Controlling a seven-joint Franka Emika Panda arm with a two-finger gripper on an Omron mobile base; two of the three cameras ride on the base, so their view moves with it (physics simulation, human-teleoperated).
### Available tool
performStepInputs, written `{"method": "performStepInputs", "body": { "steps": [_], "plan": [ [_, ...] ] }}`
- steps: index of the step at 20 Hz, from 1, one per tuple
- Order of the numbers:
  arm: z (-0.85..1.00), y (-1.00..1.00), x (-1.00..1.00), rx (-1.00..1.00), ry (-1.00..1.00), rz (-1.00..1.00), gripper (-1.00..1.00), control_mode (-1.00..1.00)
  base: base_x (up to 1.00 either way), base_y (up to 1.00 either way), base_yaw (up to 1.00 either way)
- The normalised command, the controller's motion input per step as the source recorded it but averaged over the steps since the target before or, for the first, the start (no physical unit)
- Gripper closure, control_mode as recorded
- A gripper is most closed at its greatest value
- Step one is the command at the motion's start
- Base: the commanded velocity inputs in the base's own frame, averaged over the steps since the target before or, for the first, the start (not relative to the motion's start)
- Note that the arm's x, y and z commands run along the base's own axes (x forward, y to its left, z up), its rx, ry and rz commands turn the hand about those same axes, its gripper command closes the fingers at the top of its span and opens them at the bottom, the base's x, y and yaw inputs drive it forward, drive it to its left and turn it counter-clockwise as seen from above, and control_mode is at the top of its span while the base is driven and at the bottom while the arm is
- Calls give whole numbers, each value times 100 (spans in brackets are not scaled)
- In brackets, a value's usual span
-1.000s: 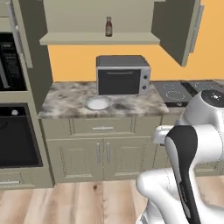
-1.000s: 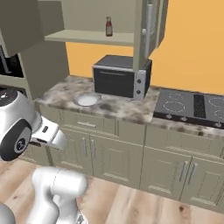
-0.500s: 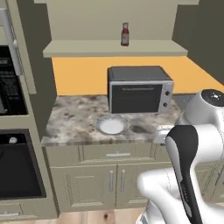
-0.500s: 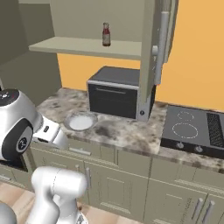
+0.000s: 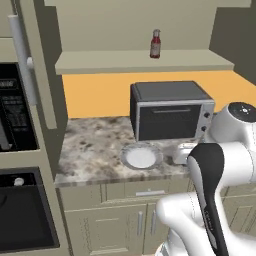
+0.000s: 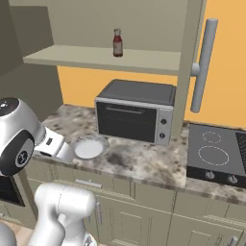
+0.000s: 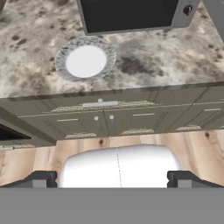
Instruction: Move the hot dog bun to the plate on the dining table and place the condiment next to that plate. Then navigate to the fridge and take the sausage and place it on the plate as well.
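Now facing plate and condiment, gripper spread wide, empty. Could clip counter edge if reaching low.

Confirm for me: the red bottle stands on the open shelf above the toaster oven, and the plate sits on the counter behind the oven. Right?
Not quite. The bottle does stand on the shelf above the toaster oven, but the plate sits on the counter in front of the oven, as the right base view shows.
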Motion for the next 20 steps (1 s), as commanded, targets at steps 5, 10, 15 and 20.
{"method": "performStepInputs", "body": {
  "steps": [5,10,15,20],
  "plan": [
    [0,0,0,0,0,0,-100,100,49,-17,0],
    [0,0,0,0,0,0,-100,100,40,-14,0],
    [22,-6,2,0,-18,0,-100,-100,0,0,0],
    [90,-18,0,0,-46,0,-100,-100,0,0,0]
  ]
}}
